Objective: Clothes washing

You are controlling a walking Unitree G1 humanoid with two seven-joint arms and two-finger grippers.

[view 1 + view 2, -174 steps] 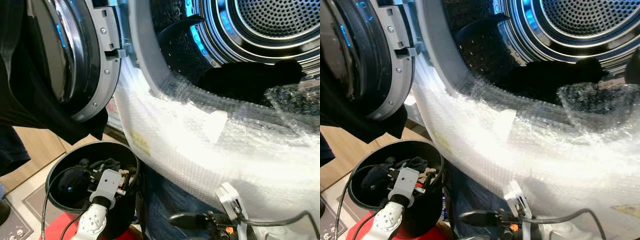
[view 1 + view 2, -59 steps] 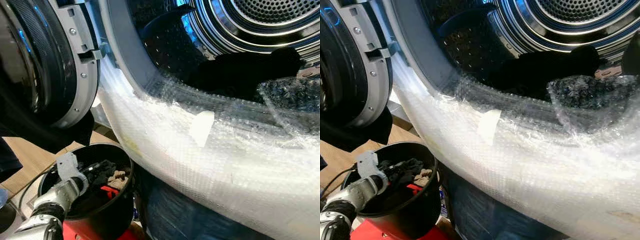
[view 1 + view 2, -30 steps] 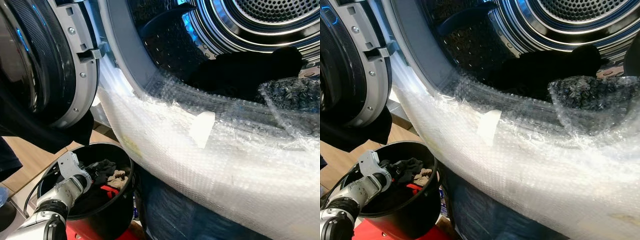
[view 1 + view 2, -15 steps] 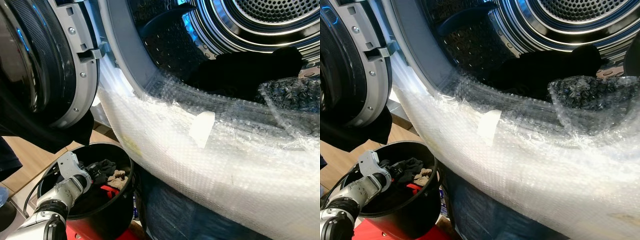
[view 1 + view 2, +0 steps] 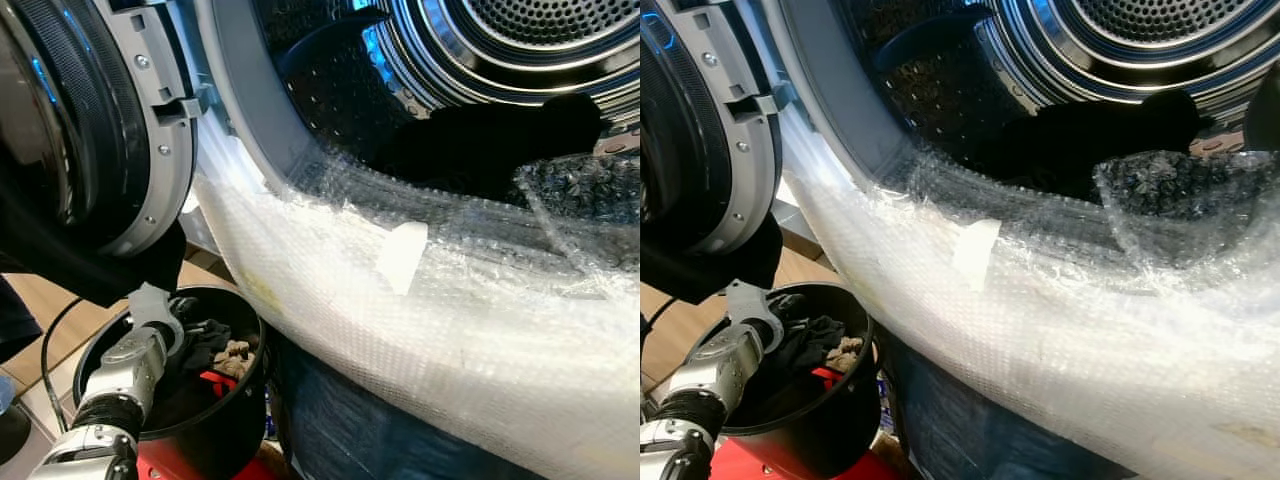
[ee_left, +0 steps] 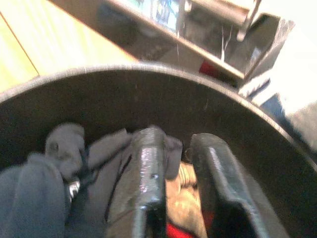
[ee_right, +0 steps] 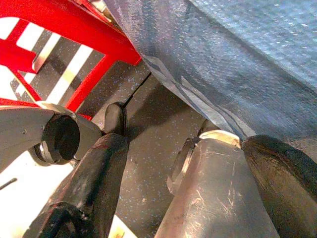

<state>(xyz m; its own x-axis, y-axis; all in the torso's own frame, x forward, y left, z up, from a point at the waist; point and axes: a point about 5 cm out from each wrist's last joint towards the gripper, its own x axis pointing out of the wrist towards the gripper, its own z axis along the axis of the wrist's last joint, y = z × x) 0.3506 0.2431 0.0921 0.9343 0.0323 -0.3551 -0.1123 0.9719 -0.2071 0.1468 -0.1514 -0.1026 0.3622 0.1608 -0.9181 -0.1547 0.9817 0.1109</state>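
Clothes (image 5: 215, 345), dark with a tan piece, lie in a black bucket (image 5: 235, 425) below the washing machine's open door (image 5: 95, 130). The left tool (image 6: 176, 168) reaches into the bucket, fingers (image 6: 146, 163) apart over the dark cloth. Bubble wrap (image 5: 450, 320) covers the machine's front; another dark garment (image 5: 500, 140) rests at the drum's mouth. No writing is legible. The right tool (image 7: 183, 163) hangs low beside a red frame (image 7: 74, 29), fingers apart.
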